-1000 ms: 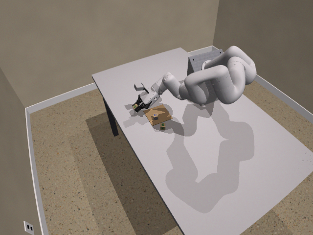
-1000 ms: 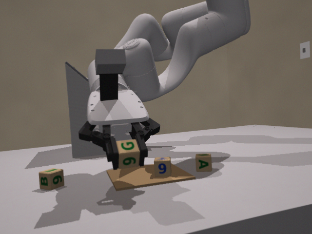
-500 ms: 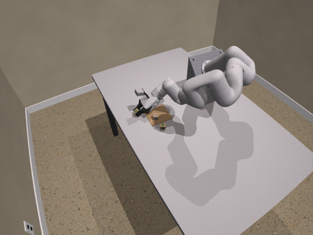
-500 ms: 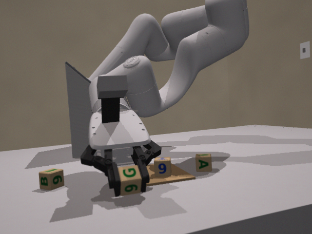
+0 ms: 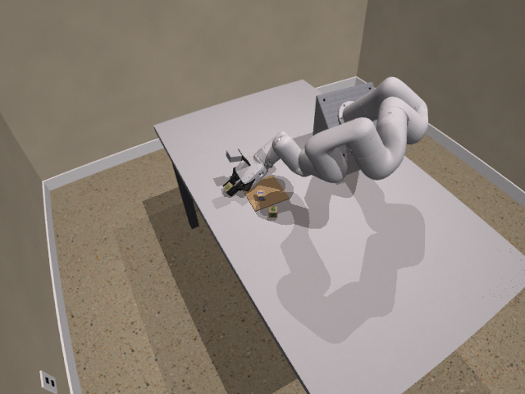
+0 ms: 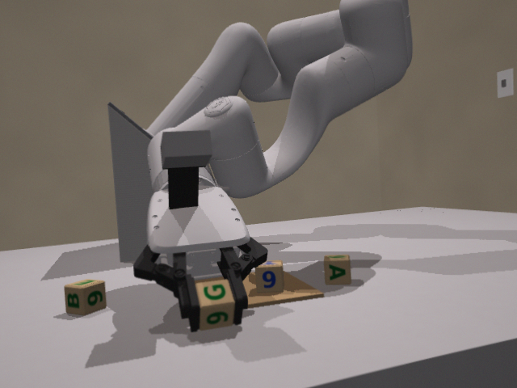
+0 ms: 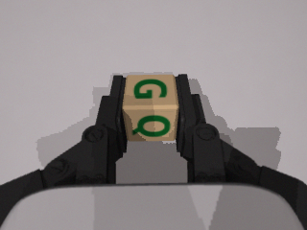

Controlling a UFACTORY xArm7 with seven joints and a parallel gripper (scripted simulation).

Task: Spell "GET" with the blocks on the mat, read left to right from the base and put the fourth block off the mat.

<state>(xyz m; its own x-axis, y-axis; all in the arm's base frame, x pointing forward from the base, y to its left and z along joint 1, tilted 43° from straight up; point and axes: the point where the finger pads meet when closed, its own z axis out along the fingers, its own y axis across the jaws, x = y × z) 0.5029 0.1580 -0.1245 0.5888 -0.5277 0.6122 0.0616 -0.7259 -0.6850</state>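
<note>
G block pinched low over the worktop

The black fingers [image 6: 188, 306] clamp the G block [image 6: 214, 302] just above the grey worktop [image 6: 376, 317], off the mat [image 6: 292, 292]; behind them, 1 blue-9 block [image 6: 269, 277] stands on the mat.

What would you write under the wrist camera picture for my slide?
The gripper is shut on a wooden block showing green G and Q faces, just above the grey table.
</note>
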